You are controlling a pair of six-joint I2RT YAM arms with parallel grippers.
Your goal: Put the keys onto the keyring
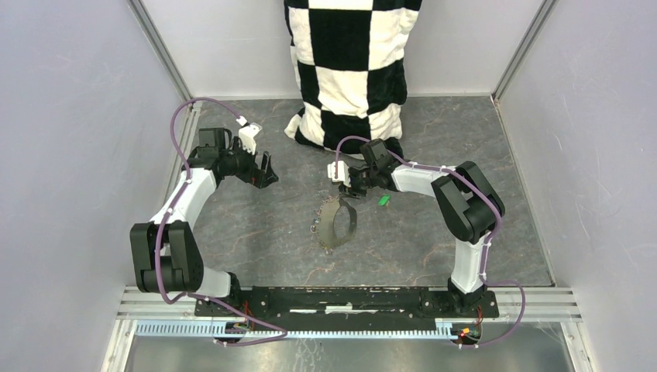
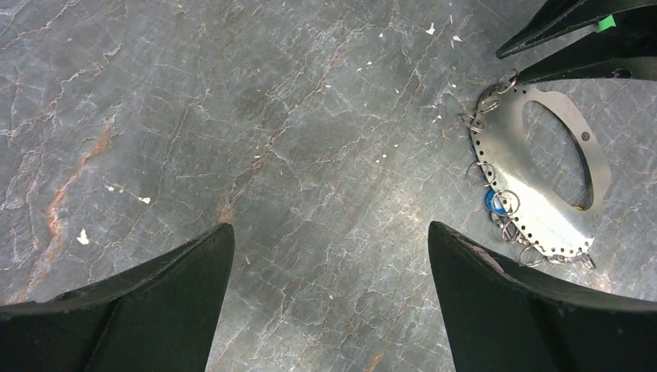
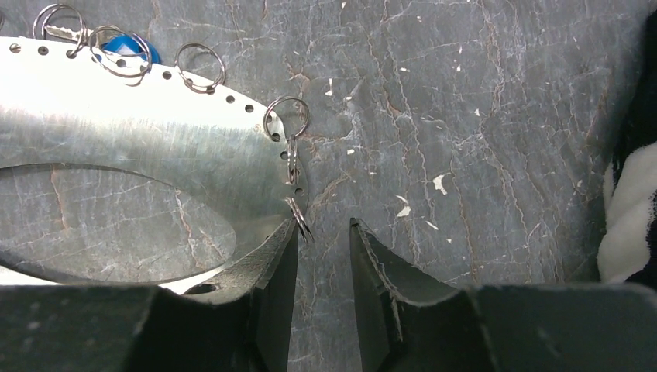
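Silver keyring (image 2: 521,182), blue key (image 2: 493,203), black-and-white checkered cloth (image 1: 349,62)

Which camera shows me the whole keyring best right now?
Left wrist: the keyring lies nearly whole, rings and holes sharp. Right wrist shows only one end, cropped, by the right gripper. Top external shows it small and dark.

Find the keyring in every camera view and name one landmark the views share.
Top external: keyring at the table's centre, just below the right gripper.
Left wrist: keyring at the right edge.
Right wrist: keyring in the upper left.
Shared landmark: the right gripper's fingertips at the keyring's rim.
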